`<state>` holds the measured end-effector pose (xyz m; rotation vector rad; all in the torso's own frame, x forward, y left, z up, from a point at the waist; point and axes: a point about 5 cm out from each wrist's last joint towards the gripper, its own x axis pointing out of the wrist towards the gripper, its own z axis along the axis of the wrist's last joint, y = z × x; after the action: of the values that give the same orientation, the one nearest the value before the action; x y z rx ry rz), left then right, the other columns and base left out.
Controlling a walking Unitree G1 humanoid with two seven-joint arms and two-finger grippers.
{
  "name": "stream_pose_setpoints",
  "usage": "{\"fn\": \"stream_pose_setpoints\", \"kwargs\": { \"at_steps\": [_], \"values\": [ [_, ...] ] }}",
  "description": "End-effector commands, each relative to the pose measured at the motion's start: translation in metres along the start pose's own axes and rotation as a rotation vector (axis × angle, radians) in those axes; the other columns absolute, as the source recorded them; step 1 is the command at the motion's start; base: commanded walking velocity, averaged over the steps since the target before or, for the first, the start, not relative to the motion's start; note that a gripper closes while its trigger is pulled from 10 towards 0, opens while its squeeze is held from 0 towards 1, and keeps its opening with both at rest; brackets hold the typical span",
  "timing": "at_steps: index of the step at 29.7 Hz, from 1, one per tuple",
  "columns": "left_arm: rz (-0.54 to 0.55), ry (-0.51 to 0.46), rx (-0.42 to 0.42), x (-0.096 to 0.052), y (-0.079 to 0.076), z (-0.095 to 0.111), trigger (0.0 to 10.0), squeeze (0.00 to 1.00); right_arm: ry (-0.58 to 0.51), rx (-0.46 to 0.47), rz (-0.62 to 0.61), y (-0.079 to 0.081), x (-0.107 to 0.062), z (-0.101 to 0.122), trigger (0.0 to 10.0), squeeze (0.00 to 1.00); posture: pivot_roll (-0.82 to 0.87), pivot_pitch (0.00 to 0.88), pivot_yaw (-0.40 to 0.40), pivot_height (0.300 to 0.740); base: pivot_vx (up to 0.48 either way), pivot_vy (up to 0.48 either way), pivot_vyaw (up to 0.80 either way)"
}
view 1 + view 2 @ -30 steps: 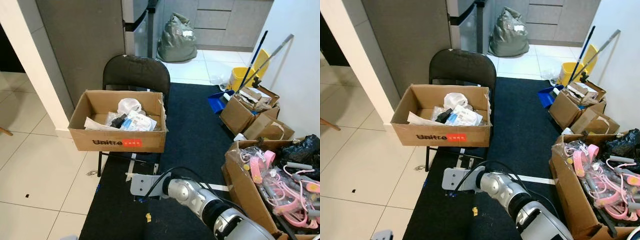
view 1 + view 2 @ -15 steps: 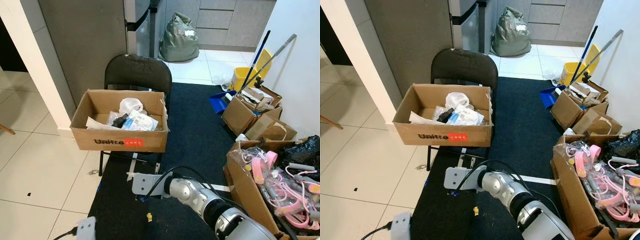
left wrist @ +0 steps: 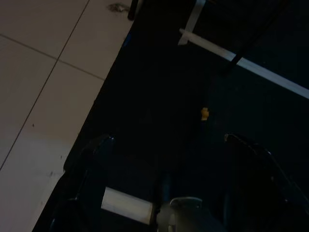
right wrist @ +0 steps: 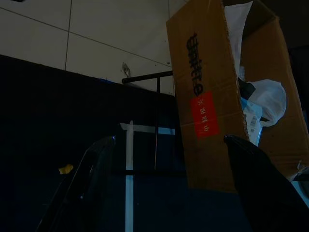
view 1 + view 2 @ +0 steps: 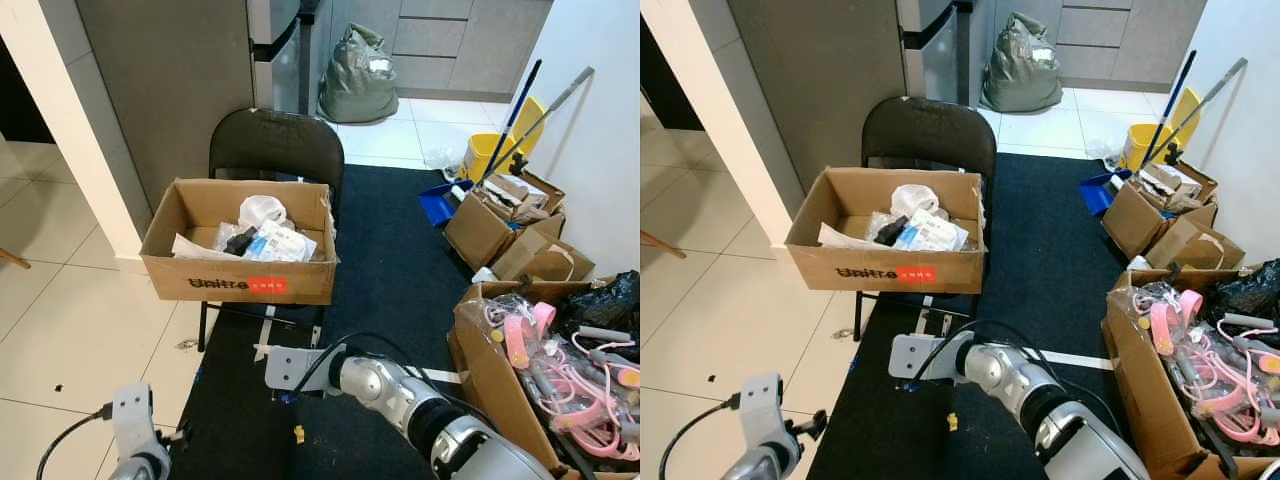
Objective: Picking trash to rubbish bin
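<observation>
A cardboard box (image 5: 240, 262) printed "Unitree" sits on a black folding chair (image 5: 275, 148) at 12 o'clock, holding a white plastic bag (image 5: 260, 211) and paper packets. A dark rug (image 5: 400, 270) runs beneath it, crossed by white tape strips (image 5: 1070, 359). At 2 o'clock stand open cartons (image 5: 495, 225), a yellow mop bucket (image 5: 480, 152) and a blue dustpan (image 5: 437, 205); at 3 o'clock a carton of pink exercise ropes. A grey sack (image 5: 356, 78) rests far back.

The trash, a small yellow scrap (image 5: 297, 434), lies on the rug at 6 o'clock. The left claw (image 3: 164, 145) hangs to the left of it, fingers spread and released. The right claw (image 4: 166, 150) faces the box, fingers apart, grasping nothing.
</observation>
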<state>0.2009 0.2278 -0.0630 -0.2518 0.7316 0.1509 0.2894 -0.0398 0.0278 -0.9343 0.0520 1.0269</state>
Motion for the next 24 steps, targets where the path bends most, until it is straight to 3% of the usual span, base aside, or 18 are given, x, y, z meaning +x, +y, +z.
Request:
{"fn": "stream_pose_setpoints", "kwargs": {
  "at_steps": [1, 12, 24],
  "values": [
    [0.008, -0.009, 0.002, -0.001, 0.004, 0.002, 10.0, 0.0, -0.013, 0.001, -0.003, -0.001, 0.0, 0.002, 10.0, 0.0, 0.07, 0.01, 0.023, 0.74, 0.0, 0.0, 0.0],
    [-0.021, -0.006, 0.0, -0.001, -0.004, -0.004, 10.0, 0.0, -0.015, 0.002, -0.003, 0.0, 0.0, 0.002, 10.0, 0.0, 0.06, 0.016, 0.022, 0.74, 0.0, 0.0, 0.0],
    [-0.025, 0.069, 0.006, -0.008, -0.001, -0.027, 10.0, 0.0, -0.017, 0.002, -0.002, 0.001, 0.0, 0.002, 10.0, 0.0, 0.06, 0.013, 0.022, 0.74, 0.0, 0.0, 0.0]
  ]
}}
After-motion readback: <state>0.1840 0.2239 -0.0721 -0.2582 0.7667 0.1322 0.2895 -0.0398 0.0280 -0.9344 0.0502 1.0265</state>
